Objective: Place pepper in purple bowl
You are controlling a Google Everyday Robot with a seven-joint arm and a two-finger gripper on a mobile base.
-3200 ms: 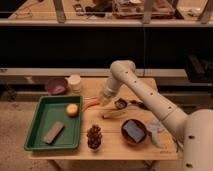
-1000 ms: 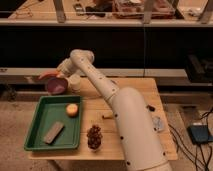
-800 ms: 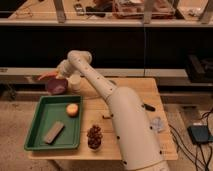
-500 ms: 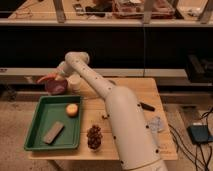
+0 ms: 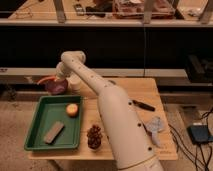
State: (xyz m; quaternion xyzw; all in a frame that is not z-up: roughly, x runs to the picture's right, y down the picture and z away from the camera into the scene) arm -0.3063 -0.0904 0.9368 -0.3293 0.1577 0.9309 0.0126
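Observation:
The purple bowl (image 5: pixel 56 88) stands at the table's back left, just behind the green tray. My gripper (image 5: pixel 56 78) hangs right over the bowl, at the end of the arm that reaches across the table from the lower right. It is opening around the pepper (image 5: pixel 45 79), whose orange-red body sticks out to the left above the bowl's left rim. The arm hides part of the bowl's right side.
A green tray (image 5: pixel 37 135) at the front left holds a round yellow-orange fruit (image 5: pixel 73 110) and a grey-brown block (image 5: pixel 54 131). A pine cone (image 5: pixel 94 136) stands beside it. A black item (image 5: pixel 144 105) and a blue-grey object (image 5: pixel 155 125) lie at the right. Dark shelving runs behind the table.
The arm swung from the table's middle to the back left, carrying the pepper over the purple bowl. In the last second it only shifted slightly above the bowl.

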